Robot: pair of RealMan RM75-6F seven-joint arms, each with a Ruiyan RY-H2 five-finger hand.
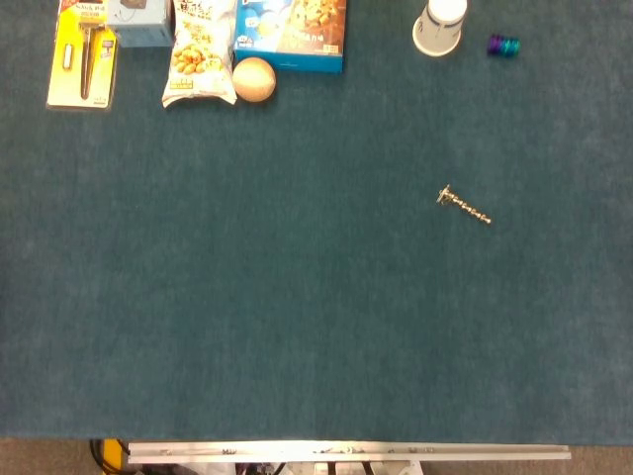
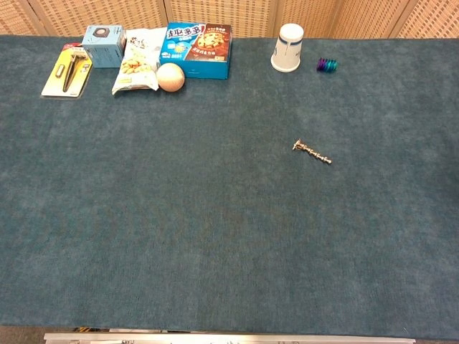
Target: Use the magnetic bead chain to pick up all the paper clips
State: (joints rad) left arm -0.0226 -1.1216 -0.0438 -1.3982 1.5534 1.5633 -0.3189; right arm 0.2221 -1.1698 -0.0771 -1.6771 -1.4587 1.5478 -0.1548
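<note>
A short silver magnetic bead chain (image 1: 465,207) (image 2: 313,152) lies alone on the blue-green table cloth, right of centre. At its left end sits a small tangle of metal that may be paper clips; it is too small to tell apart. Neither hand shows in the head view or the chest view.
Along the far edge stand a yellow razor pack (image 2: 67,69), a small blue box (image 2: 104,36), a snack bag (image 2: 138,59), a tan ball (image 2: 171,77), a cookie box (image 2: 200,49), a white paper cup (image 2: 288,47) and a small purple-green spool (image 2: 327,64).
</note>
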